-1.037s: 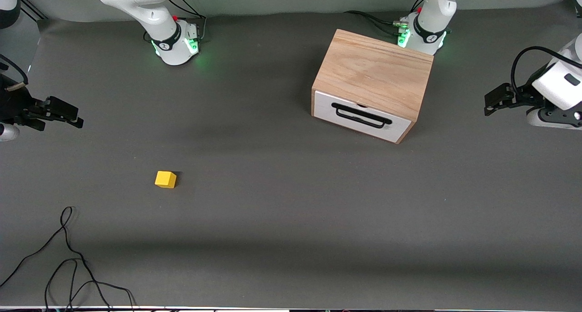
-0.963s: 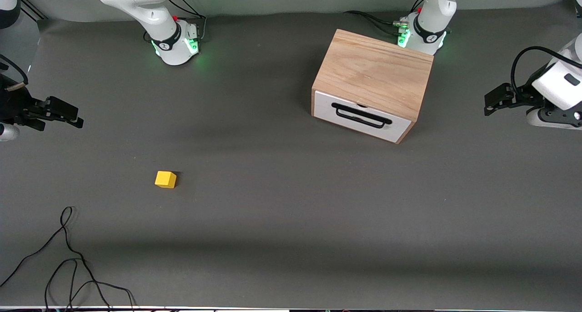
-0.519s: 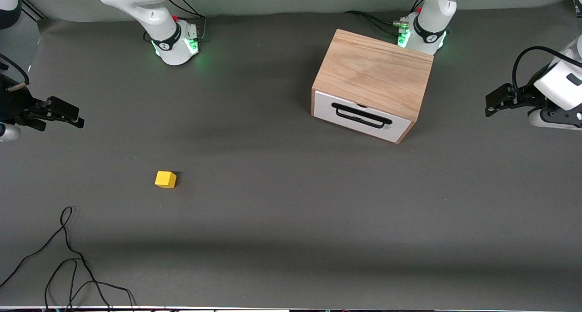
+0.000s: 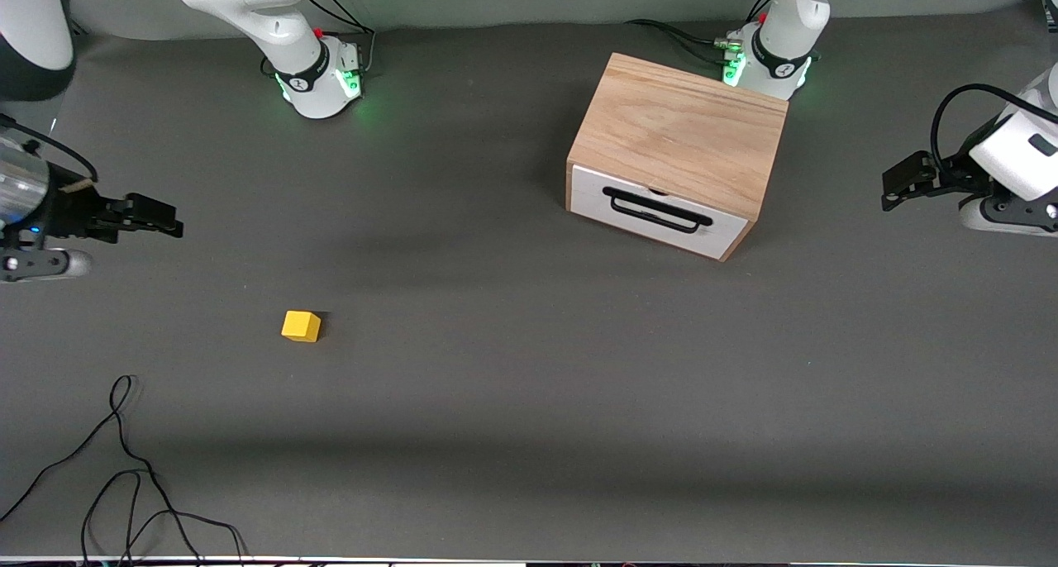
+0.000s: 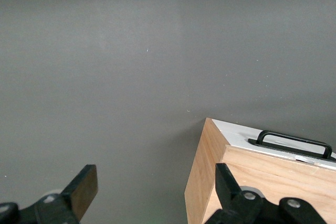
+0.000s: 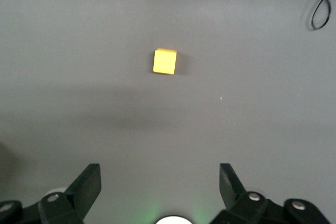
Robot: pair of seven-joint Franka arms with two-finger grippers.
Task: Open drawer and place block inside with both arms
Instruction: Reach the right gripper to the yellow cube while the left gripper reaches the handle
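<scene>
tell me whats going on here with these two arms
Nothing is held yet. The right tool hangs open over bare table toward the right arm's end, with the yellow block lying on the table apart from it. The left tool hangs open at the left arm's end, beside the cabinet. The drawer is shut.

Dark grey table [image 4: 529,402] (loose black cable [image 4: 124,476] at one corner).

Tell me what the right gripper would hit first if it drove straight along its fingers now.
Probably bare table. The right gripper is open and empty, and the yellow block lies ahead roughly in line, but depth is unclear, so the mat likely comes first.
</scene>
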